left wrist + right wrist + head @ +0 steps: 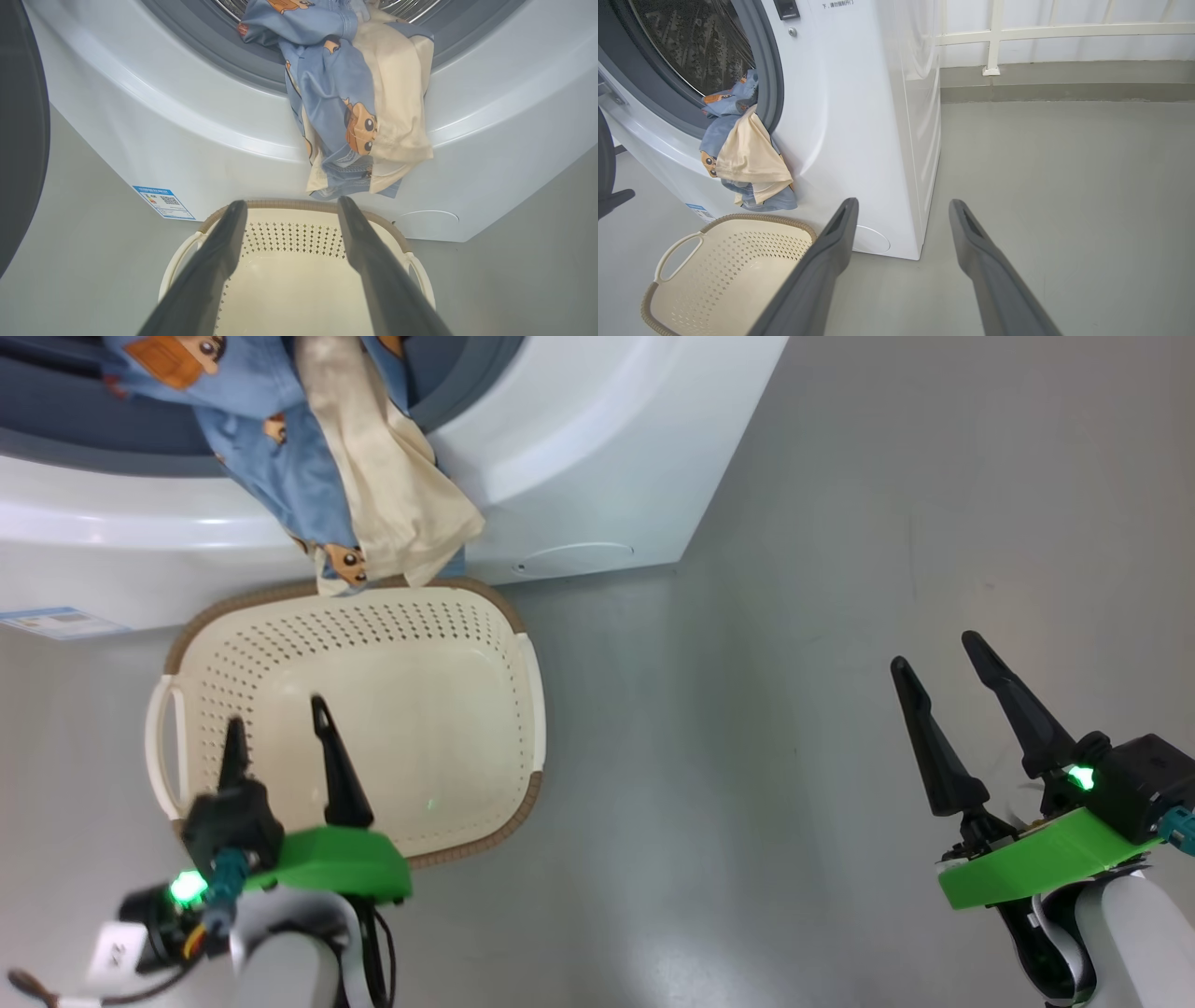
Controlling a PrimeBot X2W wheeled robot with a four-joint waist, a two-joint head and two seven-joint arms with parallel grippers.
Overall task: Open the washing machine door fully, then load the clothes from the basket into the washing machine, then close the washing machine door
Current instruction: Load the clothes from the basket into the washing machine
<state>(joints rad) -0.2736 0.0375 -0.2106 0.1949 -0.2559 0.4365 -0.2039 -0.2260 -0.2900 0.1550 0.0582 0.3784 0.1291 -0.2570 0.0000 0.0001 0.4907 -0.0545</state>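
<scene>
The white washing machine stands open, its steel drum in sight. The clothes, blue bear-print fabric and a cream cloth, hang out of the opening over the gasket and down the front to just above the basket's rim. Below them on the floor, the cream perforated basket holds nothing. My left gripper hovers open over the basket's near left part. Over bare floor to the right, my right gripper is open and holds nothing. The washing machine door shows as a dark rim at the left edge.
A blue label sticker and a round cover sit low on the machine's front. Grey floor stretches to the machine's right. A white railing above a low curb closes off the far side.
</scene>
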